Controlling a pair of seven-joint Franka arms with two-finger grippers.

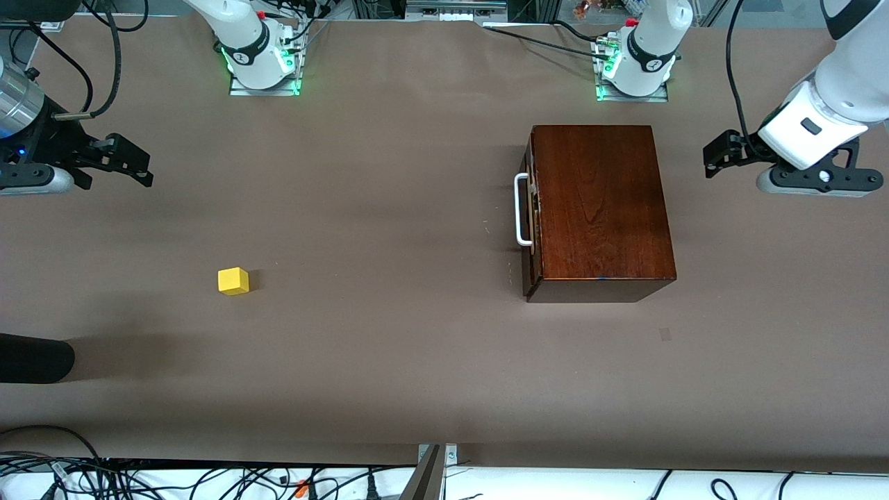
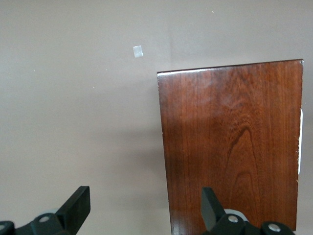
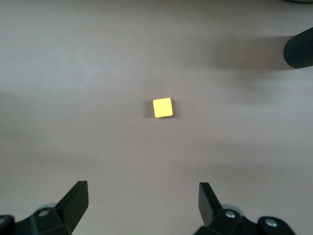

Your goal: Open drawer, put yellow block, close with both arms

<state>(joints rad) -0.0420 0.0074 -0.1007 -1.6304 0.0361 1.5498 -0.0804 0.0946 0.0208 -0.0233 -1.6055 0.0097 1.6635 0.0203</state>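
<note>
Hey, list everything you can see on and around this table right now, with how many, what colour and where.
wooden box: one, dark reddish-brown, on the table toward the left arm's end; its drawer is shut.
handle: one, white, on the drawer front, facing the right arm's end.
yellow block: one, bright yellow, on the bare table toward the right arm's end, well apart from the box.
black rounded object: one, at the table edge, nearer the front camera than the block.
table: one, brown.
cables: many, black and white, along the edge nearest the front camera.
left gripper: one, black, open, waiting beside the box.
right gripper: one, black, open, over bare table.
</note>
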